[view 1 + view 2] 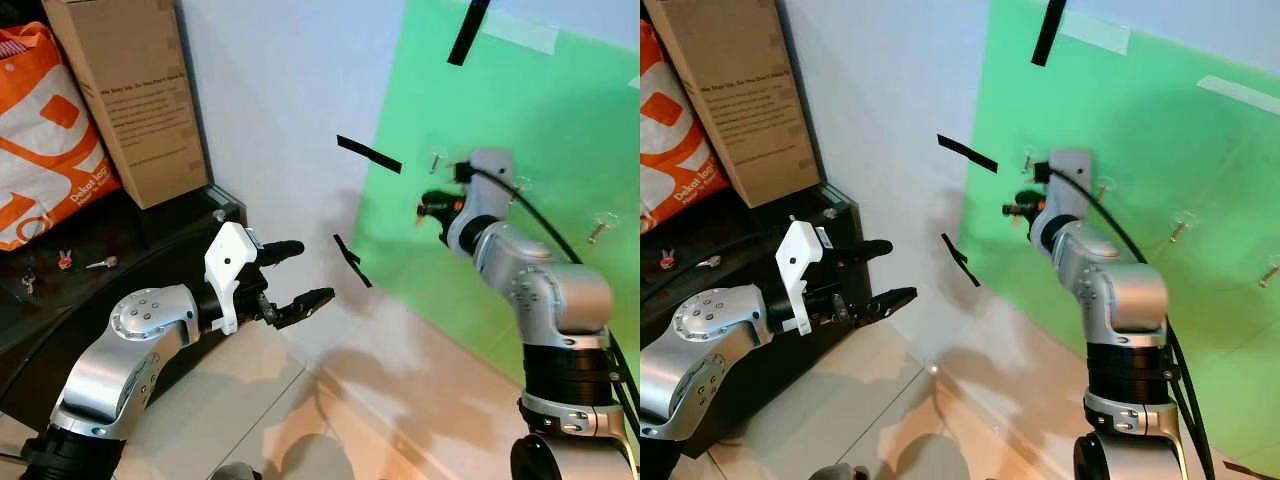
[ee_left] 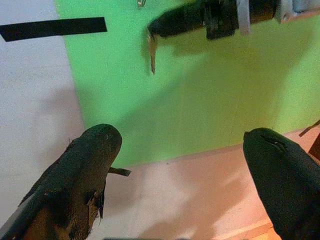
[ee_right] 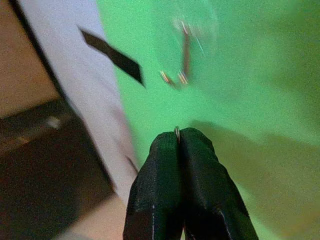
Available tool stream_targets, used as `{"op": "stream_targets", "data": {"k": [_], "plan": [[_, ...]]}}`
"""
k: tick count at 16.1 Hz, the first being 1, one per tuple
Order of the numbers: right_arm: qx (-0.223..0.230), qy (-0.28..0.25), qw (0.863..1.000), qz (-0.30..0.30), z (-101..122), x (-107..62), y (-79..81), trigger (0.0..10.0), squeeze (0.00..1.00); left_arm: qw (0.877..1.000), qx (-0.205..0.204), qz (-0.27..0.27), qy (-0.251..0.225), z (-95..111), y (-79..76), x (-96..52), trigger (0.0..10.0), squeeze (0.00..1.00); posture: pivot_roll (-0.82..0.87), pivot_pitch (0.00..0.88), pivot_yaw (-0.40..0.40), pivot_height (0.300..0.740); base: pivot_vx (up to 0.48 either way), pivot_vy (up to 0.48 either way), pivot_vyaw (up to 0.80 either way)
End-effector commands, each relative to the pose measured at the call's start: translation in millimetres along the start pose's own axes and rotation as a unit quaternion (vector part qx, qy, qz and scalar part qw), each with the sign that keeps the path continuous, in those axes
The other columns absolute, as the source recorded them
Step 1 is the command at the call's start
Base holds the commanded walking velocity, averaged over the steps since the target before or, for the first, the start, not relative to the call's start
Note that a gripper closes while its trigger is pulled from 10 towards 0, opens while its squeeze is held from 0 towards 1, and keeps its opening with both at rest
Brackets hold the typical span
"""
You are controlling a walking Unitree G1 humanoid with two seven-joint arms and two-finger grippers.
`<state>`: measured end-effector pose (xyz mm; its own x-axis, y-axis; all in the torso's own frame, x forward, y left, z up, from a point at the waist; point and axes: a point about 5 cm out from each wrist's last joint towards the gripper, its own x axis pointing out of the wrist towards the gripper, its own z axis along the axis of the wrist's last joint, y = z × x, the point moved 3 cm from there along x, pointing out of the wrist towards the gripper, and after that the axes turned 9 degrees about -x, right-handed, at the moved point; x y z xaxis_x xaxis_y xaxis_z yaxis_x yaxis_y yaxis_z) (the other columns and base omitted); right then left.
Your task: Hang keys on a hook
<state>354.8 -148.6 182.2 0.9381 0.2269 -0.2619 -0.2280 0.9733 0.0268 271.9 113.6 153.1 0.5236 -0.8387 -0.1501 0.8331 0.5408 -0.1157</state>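
Right gripper [image 1: 428,210] pinched tight on key [image 2: 152,52], blade dangling, raised against green board [image 1: 520,120]. Target hook [image 1: 436,160] just beside, at 12 o'clock. Key not yet hung; final lift-and-loop remains. Left gripper [image 1: 300,275] spread wide, idle.

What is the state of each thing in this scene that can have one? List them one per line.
Left gripper: jaws open, holding nothing, raised before the wall.
Right gripper: jaws shut on the key, held up at the green sheet.
Key: pinched, hanging down from the gripper, not yet on a hook.
Nearest hook: bare, blurred.
Cardboard box: upright against the wall.
Orange bag: leaning beside the box.
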Motion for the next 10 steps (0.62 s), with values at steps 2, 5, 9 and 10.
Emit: {"op": "stream_targets", "data": {"k": [2,5,9,10], "plan": [[0.013,-0.037,0.999,-0.004,16.9,-4.2,-5.4,10.0,0.00,1.000,0.005,-0.004,0.002,1.7,0.8,2.8,10.0,0.00,0.01,0.000,-0.054,0.740,0.000,0.000,0.00],[0.022,-0.052,0.998,-0.022,24.0,-4.4,-12.1,10.0,0.00,1.000,0.006,-0.005,0.002,1.5,0.5,3.2,10.0,0.00,0.01,0.000,-0.056,0.740,0.000,0.000,0.00],[0.055,-0.070,0.996,-0.013,30.4,-4.8,-9.8,10.0,0.00,1.000,0.007,-0.006,0.003,0.8,-0.1,2.8,10.0,0.00,0.01,0.000,-0.059,0.740,0.000,0.000,0.00],[0.057,-0.072,0.996,-0.008,31.4,-4.9,-8.1,10.0,0.00,1.000,0.007,-0.006,0.003,0.6,-0.3,2.8,10.0,0.00,0.01,0.000,-0.059,0.740,0.000,0.000,0.00]]}}
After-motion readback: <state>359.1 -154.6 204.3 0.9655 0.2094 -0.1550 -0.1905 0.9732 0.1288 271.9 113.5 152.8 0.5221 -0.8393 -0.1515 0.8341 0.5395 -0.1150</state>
